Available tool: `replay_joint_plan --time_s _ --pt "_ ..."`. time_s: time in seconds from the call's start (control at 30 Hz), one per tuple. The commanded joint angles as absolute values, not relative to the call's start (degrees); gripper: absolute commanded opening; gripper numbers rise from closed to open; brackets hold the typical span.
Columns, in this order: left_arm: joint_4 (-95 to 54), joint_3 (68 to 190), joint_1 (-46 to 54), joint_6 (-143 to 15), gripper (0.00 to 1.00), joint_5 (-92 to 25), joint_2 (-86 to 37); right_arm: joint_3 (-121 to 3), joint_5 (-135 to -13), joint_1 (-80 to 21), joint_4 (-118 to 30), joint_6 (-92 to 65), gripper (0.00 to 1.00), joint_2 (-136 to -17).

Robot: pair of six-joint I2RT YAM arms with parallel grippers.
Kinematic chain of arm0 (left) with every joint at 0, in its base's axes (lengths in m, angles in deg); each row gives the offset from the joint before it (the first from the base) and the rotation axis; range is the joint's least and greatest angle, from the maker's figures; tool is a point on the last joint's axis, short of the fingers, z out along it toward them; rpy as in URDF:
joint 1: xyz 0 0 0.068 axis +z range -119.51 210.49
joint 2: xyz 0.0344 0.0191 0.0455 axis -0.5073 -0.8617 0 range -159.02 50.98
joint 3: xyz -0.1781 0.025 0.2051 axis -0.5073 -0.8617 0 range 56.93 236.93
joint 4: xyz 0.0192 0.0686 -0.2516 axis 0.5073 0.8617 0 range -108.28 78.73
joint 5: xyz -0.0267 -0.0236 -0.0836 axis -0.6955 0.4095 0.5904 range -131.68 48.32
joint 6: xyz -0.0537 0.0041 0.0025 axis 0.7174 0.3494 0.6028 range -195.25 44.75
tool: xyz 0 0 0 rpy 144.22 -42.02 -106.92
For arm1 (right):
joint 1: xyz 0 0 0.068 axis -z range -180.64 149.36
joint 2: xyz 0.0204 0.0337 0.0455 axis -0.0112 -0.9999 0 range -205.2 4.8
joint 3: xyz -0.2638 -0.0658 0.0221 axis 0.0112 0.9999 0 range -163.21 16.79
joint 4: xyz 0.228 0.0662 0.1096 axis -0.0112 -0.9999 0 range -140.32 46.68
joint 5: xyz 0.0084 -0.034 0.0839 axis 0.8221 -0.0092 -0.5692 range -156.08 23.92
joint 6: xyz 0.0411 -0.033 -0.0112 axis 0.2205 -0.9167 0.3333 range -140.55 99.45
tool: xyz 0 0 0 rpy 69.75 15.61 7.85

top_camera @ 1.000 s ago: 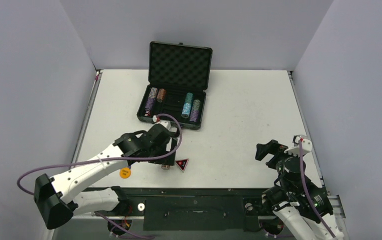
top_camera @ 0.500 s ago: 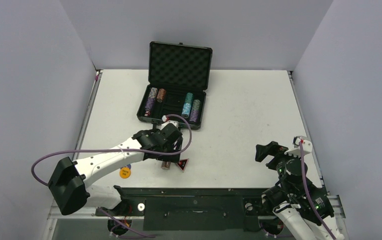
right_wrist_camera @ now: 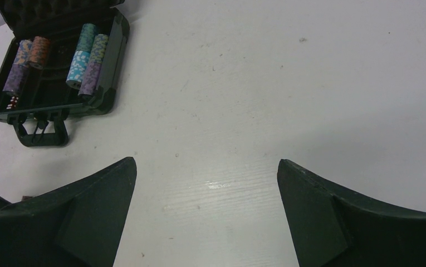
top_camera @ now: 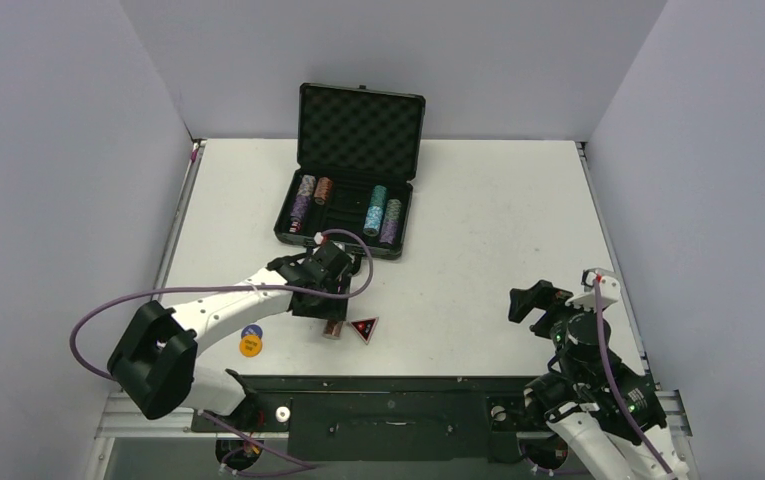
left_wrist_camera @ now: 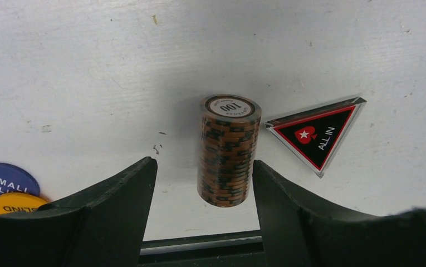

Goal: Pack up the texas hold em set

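Top external: overhead, far.
Left wrist: behind left end effector [left_wrist_camera: 202, 164], close.
Right wrist: behind right end effector [right_wrist_camera: 206, 161]; briefcase [right_wrist_camera: 117, 61] shared with overhead.

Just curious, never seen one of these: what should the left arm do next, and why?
Probably close the left tool on the brown chip stack. It lies on its side between the open fingers, neither touching it, and the black-red triangle lies outside them.

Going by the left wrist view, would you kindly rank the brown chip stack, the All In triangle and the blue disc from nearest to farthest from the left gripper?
1. Brown chip stack, lying on its side between the open fingers of the left gripper.
2. All In triangle, just right of the stack.
3. Blue disc, far left, beside a yellow disc.
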State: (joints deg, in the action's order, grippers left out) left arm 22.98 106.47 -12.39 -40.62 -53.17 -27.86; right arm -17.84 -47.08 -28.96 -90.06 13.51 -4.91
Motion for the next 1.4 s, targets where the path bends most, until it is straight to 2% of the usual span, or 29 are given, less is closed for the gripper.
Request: replay_joint_plan --time_s 0.0,0.4,0.87,1.27,1.37 --pt "18.13 106.65 -12.06 -44.02 0.60 -50.98 -29.17 -17.77 -48.40 -29.82 -88.67 12.37 0.93 -7.66" --pt "17.42 108.03 -10.37 -48.03 0.55 -48.48 -34.22 -17.58 -47.86 -29.87 -88.49 12.70 0.93 -5.10" --pt "17.05 105.10 -9.95 -47.87 0.45 -46.87 -33.21 -17.42 -47.50 -29.82 -88.15 12.81 0.93 -6.40" --pt "17.25 103.85 -10.09 -46.11 0.48 -47.06 -31.93 -17.32 -47.28 -29.87 -87.97 12.83 0.93 -5.08" --pt "17.66 103.71 -10.07 -45.61 0.51 -47.29 -31.81 -17.31 -47.25 -29.82 -87.99 12.80 0.93 -4.40"
